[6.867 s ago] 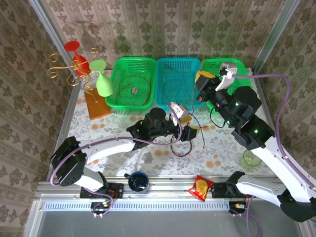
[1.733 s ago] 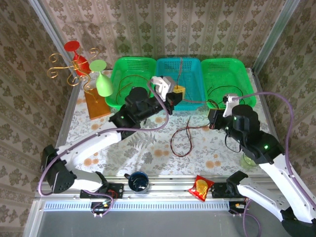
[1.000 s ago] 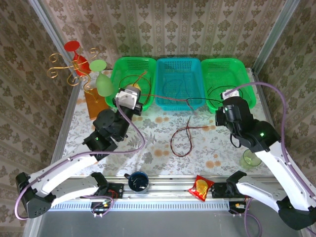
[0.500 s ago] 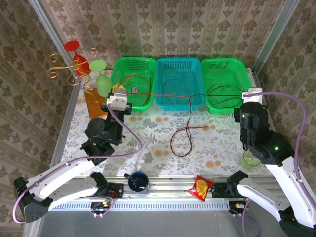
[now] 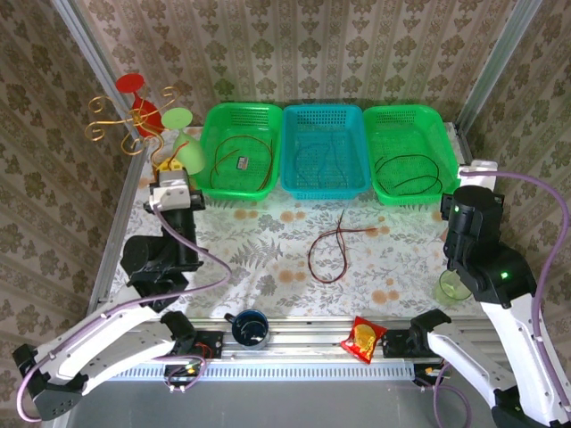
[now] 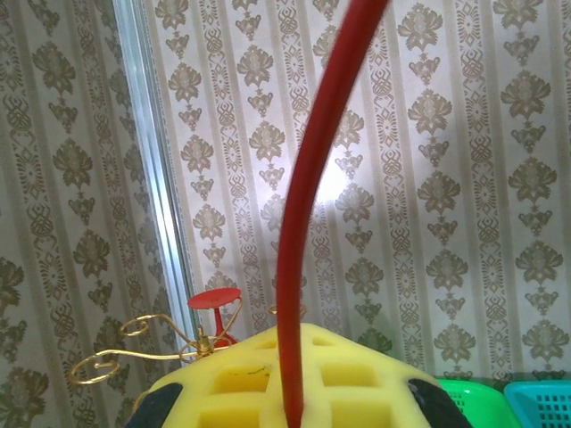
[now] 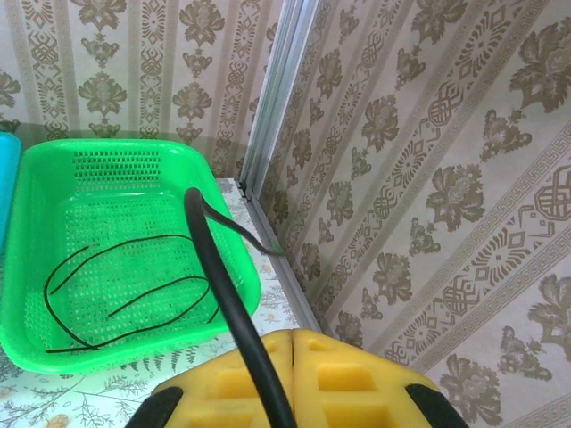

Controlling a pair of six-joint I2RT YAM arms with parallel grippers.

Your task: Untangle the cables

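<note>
you swung both arms out toward the left and right edges of the tabletop (image 5: 250, 259), and the taut line between them was gone. the left claw (image 6: 290, 392) stayed clamped on a red cable (image 6: 299, 223), the right claw (image 7: 272, 383) on a black cable (image 7: 214, 267). that pair looked parted, yet a crossed loop of cable (image 5: 310, 259) still lay mid-tabletop.

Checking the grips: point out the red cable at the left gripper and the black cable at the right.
red cable (image 6: 287, 285), left wrist view, its straight lower stretch
black cable (image 7: 221, 294), right wrist view, its middle stretch
</note>
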